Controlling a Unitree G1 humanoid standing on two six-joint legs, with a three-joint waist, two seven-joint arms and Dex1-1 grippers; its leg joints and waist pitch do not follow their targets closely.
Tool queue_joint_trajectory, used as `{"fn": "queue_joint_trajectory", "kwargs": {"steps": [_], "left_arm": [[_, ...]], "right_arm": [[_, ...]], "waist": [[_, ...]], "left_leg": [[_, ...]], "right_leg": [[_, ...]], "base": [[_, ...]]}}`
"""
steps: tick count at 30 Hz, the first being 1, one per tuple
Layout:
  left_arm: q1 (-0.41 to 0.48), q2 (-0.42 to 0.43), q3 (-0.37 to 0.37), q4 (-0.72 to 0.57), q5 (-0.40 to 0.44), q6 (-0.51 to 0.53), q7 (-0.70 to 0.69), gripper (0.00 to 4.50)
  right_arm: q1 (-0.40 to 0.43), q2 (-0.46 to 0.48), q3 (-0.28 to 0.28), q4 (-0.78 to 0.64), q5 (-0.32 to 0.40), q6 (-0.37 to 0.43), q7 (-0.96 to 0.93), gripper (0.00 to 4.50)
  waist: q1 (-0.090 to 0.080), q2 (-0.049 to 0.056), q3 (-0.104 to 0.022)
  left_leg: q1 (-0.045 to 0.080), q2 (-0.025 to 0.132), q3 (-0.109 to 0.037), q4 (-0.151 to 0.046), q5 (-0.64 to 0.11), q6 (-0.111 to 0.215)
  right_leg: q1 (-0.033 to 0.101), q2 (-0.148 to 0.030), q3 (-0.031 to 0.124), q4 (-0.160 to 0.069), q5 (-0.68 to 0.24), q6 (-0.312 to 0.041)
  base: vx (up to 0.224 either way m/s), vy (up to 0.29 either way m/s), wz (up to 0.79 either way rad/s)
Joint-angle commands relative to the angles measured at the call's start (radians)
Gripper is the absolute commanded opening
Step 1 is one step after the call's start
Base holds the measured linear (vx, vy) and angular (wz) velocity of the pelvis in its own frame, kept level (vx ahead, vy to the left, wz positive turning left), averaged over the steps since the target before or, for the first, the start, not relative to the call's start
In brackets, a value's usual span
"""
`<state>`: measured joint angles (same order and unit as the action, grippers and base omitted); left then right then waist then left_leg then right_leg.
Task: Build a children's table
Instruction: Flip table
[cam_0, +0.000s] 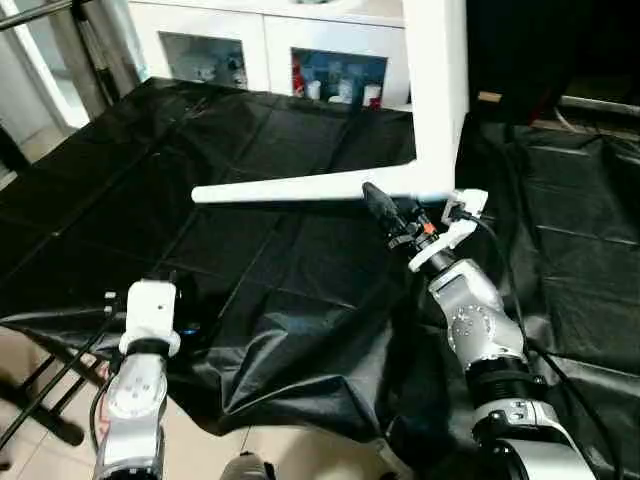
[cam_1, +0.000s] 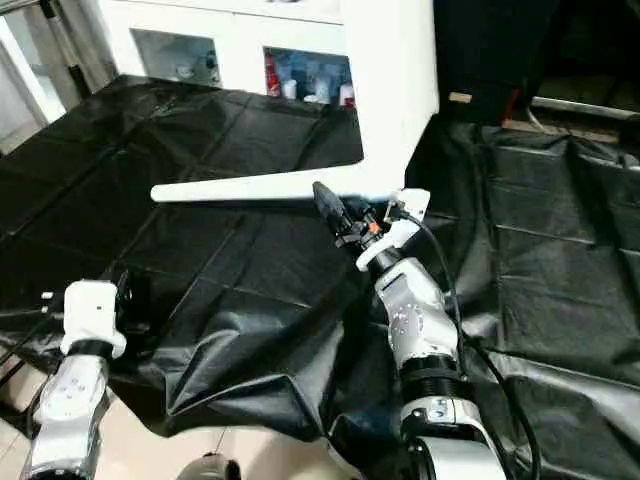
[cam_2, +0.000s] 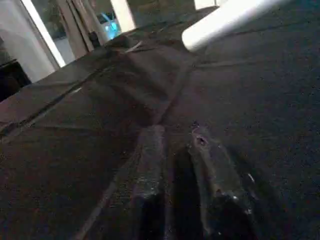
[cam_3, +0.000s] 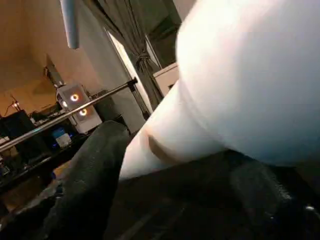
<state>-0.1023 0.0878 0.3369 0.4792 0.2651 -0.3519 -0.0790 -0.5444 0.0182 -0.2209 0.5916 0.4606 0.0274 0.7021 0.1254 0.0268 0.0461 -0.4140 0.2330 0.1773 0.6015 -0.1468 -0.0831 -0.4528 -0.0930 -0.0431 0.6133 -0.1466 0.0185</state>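
While my right gripper (cam_0: 378, 203) reaches up to the flared base of one long white tubular plastic leg (cam_0: 300, 189), its two black fingers stand apart on either side of that base without clamping it; in my right wrist view one dark finger (cam_3: 87, 185) sits beside the leg's widening end, and I cannot tell whether it touches. That leg lies nearly level, pointing toward my left, its narrow tip hanging just above the black plastic sheet (cam_0: 270, 260) that covers the work surface. Its flared end joins a bulging rounded corner of the white plastic rectangular tabletop (cam_0: 435, 90), which stands upright on its edge. I count at least two legs fitted to this tabletop.

My left gripper (cam_2: 177, 180) rests low near the sheet's front edge, well apart from the table, its two black fingers slightly parted and empty, pointing across the sheet toward the leg's tip.

Behind the sheet stands one white cabinet with glass doors (cam_0: 270, 45), with small colourful items inside.
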Motion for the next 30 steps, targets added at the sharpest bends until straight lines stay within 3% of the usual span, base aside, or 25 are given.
{"fn": "queue_joint_trajectory", "kwargs": {"steps": [1,4,9,30], "left_arm": [[-0.786,0.190,-0.139,-0.489,-0.267,0.339,-0.243,1.29],[-0.786,0.190,-0.139,-0.489,-0.267,0.339,-0.243,1.58],[-0.786,0.190,-0.139,-0.489,-0.267,0.339,-0.243,1.90],[-0.786,0.190,-0.139,-0.489,-0.267,0.339,-0.243,3.44]], "right_arm": [[-0.019,0.006,0.028,-0.064,0.004,-0.019,0.031,3.79],[-0.019,0.006,0.028,-0.064,0.004,-0.019,0.031,4.09],[-0.019,0.006,0.028,-0.064,0.004,-0.019,0.031,4.48],[-0.019,0.006,0.028,-0.064,0.004,-0.019,0.031,4.50]], "waist": [[-0.005,-0.010,-0.079],[-0.016,-0.011,-0.079],[-0.021,-0.011,-0.078],[-0.031,-0.011,-0.078]], "left_leg": [[0.026,-0.011,0.010,-0.064,-0.267,0.065],[0.027,-0.012,0.008,-0.067,-0.285,0.053],[0.027,-0.013,0.008,-0.068,-0.292,0.051],[0.029,-0.012,0.009,-0.067,-0.299,0.059]], "right_leg": [[0.059,-0.020,0.013,-0.069,-0.232,-0.162],[0.060,-0.021,0.014,-0.072,-0.253,-0.152],[0.061,-0.020,0.014,-0.073,-0.259,-0.149],[0.059,-0.019,0.015,-0.074,-0.256,-0.156]], "base": [[0.000,0.000,0.00],[0.000,0.000,0.00],[0.000,0.000,0.00],[0.000,0.000,0.00]]}}
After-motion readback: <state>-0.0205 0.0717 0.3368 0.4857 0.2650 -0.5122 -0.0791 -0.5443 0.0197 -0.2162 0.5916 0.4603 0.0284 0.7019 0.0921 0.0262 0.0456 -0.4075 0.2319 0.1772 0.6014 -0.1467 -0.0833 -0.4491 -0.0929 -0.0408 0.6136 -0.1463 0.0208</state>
